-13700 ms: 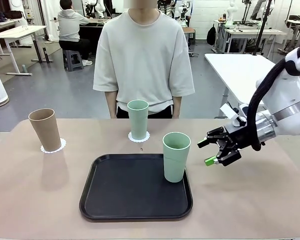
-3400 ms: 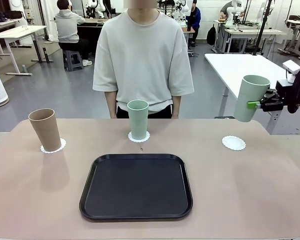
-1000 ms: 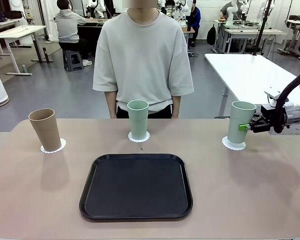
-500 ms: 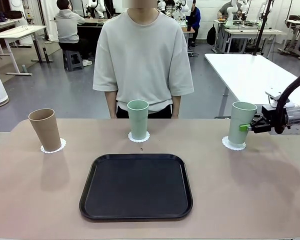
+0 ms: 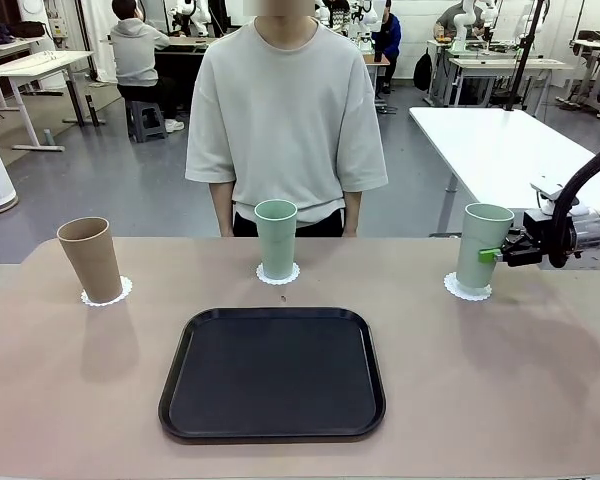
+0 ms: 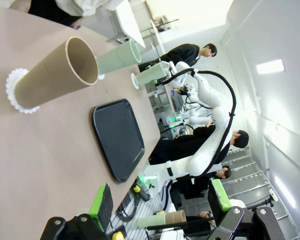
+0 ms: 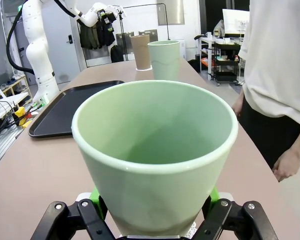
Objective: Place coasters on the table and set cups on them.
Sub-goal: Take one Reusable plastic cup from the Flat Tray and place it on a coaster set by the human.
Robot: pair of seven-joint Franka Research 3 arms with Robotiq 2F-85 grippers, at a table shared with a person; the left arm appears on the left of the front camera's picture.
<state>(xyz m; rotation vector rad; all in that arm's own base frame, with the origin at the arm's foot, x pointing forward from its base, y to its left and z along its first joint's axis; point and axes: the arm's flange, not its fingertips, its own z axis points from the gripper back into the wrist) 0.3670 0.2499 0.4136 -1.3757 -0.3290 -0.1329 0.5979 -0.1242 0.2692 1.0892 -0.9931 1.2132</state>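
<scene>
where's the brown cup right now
In the front view the brown cup stands on a white coaster at the table's far left, left of the black tray and the middle green cup.

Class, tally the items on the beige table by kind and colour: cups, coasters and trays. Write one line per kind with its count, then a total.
Mint green cups: 2 (middle, right)
Brown cup: 1
White lacy coasters: 3 (left, middle, right)
Black tray: 1
Total: 7
</scene>
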